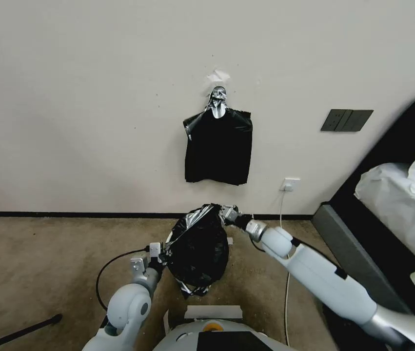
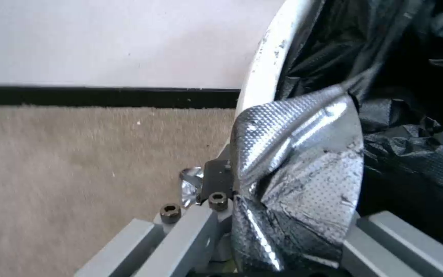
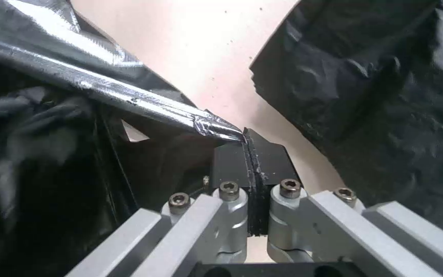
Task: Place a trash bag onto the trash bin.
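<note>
On the carpeted floor in front of the wall, the trash bag (image 1: 198,251) is hanging stretched between the two grippers, directly ahead of the robot's body. The left gripper (image 1: 157,253) is holding the bag's near-left edge low down, and in the left wrist view its jaws are clenching a silvery, dimpled fold of the bag (image 2: 296,181) — the plastic is bunching up and fanning out between them. The right gripper (image 1: 229,213) is reaching farther out and higher, at the bag's far-right top corner; in the right wrist view its jaws are pressing together on a thin, twisted strand of the bag (image 3: 129,98) that is running taut away from the tips. The bag's top edge is slanting from the right gripper down to the left one, and its glossy, crinkled body is sagging below, with a ragged tail dangling near the robot's torso.

The trash bin (image 2: 265,65) is showing in the left wrist view as a curved off-white rim just beside the left gripper, with black plastic lying against its inner side — the bag is covering most of it in the head view. On the wall above, a bundle of black bags (image 1: 218,146) is hanging under silver tape (image 1: 217,100).
</note>
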Controlling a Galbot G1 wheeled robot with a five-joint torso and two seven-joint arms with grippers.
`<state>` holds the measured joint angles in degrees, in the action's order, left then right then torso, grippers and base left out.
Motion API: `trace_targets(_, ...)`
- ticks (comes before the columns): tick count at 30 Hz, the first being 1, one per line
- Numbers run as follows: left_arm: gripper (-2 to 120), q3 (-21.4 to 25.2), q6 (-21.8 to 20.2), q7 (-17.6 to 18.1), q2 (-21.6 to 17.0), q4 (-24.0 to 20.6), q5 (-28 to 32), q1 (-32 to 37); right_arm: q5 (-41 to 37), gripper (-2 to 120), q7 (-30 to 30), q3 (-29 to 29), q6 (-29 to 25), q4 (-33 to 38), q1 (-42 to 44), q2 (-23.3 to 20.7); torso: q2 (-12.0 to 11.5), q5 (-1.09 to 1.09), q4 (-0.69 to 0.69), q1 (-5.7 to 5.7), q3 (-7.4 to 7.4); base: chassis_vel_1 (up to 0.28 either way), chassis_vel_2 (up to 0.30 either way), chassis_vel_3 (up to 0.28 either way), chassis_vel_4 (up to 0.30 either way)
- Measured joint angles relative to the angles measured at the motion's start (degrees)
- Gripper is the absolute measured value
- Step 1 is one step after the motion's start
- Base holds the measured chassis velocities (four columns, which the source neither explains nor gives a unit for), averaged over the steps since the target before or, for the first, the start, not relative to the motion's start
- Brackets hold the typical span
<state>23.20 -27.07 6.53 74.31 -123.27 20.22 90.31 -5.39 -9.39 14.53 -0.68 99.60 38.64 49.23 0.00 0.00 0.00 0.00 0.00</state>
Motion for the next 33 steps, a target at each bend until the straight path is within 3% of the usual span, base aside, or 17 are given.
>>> trace_targets(22, 1, -5.22, 4.03, -1.36, -0.95, 1.27, -12.4, -1.4, -1.34, 0, -1.36, 21.31, 3.81, -7.56, -20.83, 5.62, 0.0, 0.0, 0.02, 0.0, 0.0, 0.0, 0.0, 0.0, 0.0)
trace_targets(33, 1, -7.04, 12.01, -1.89, -0.28, 2.51, -20.9, -1.25, -0.76, 0, -5.98, 33.85, 3.72, -21.71, -33.36, 12.56, 0.0, -0.01, 0.01, 0.0, 0.0, 0.0, 0.0, 0.0, 0.0)
